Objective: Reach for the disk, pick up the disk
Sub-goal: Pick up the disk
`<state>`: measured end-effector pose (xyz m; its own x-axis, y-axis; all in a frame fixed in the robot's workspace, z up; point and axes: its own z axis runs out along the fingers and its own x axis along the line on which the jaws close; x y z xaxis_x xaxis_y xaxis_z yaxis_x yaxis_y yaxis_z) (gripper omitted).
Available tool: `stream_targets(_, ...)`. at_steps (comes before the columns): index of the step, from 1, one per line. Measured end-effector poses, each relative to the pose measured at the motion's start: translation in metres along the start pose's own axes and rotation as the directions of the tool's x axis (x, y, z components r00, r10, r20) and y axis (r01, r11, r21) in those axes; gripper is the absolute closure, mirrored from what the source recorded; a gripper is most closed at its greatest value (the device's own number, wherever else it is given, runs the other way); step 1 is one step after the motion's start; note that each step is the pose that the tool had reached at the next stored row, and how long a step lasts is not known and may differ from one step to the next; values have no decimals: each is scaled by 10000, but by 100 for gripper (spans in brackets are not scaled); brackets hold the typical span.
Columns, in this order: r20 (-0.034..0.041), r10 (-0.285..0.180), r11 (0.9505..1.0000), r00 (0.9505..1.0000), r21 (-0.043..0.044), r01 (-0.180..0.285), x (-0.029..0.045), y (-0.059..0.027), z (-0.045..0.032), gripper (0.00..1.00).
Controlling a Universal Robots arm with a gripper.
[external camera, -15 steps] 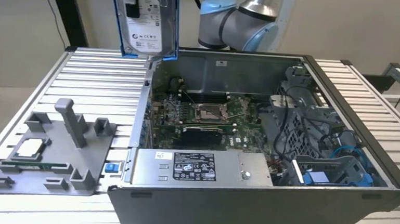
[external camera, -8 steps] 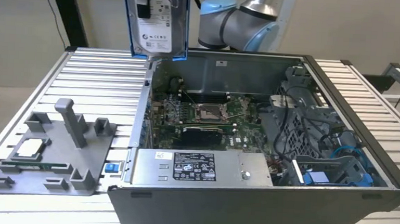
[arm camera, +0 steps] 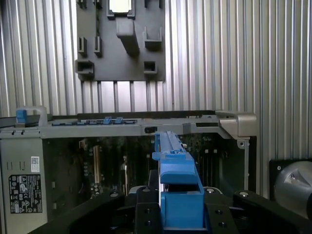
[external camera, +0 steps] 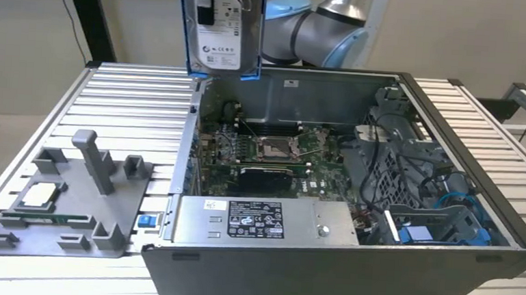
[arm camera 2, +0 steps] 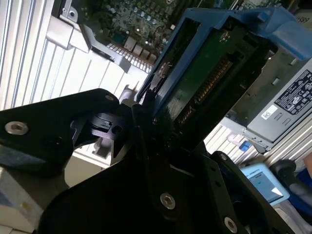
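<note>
The disk [external camera: 221, 27], a silver-grey metal drive with a white label and blue side rails, hangs upright in the air above the far wall of the open computer case [external camera: 457, 272]. In the second wrist view its green circuit-board side [arm camera 2: 207, 80] faces the camera. In the first wrist view I look along its blue rail [arm camera: 178, 180]. My gripper [arm camera: 179, 207] is shut on the disk, with black fingers [arm camera 2: 142, 127] clamped against its sides.
The motherboard [external camera: 262, 154], power supply [external camera: 258, 219] and a blue bracket [external camera: 418, 236] lie inside the case. At the exterior view's left, a grey fixture plate [external camera: 128, 187] holds a square processor chip [external camera: 41, 194]. All of it rests on a slatted metal table [external camera: 128, 105].
</note>
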<state>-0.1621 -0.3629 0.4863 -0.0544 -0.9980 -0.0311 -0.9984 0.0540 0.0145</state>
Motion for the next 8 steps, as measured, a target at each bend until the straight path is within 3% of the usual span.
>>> stream_targets(8,0,0,10000,10000,-1,0,-11,-208,-3,100)
